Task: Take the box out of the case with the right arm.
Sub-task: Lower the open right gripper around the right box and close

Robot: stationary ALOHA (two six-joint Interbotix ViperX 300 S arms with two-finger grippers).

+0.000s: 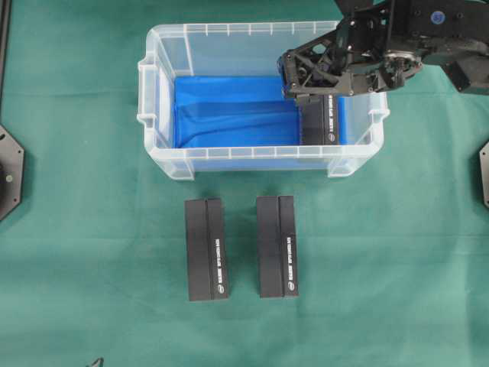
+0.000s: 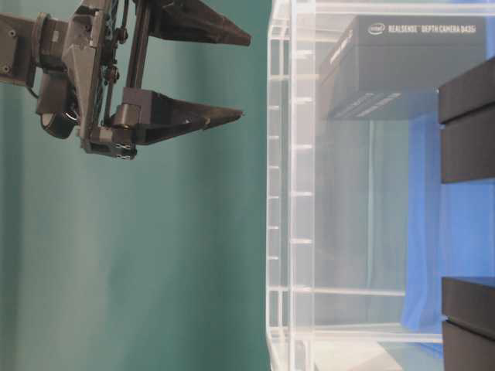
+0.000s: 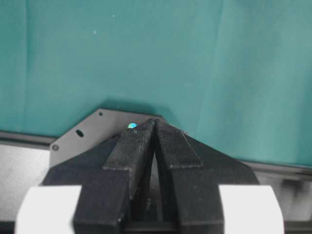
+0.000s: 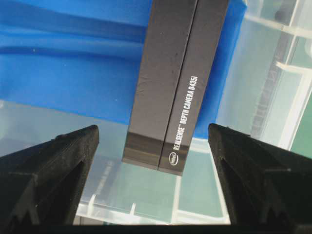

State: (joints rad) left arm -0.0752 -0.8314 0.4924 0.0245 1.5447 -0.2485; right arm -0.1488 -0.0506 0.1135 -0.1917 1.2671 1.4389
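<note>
A black box (image 1: 321, 122) lies flat on the blue lining at the clear case's (image 1: 160, 115) right end.

The right arm (image 1: 412, 38) is all black, boxy, with a round blue sticker (image 1: 438, 16) on top. Its claw (image 1: 309, 73) has pointy fingers (image 2: 182, 116) with holes. The left claw (image 3: 155, 161) is black with white blocks (image 3: 48, 207) beside it.

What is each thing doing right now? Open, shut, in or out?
Right pincer: open, above the box, not touching it.
Left pincer: shut, holding nothing.
Case: no lid, blue sheet on its bottom.
Box in the case: lying at the right end, closed.
Two boxes on the cloth: outside the case, closed, apart.
</note>
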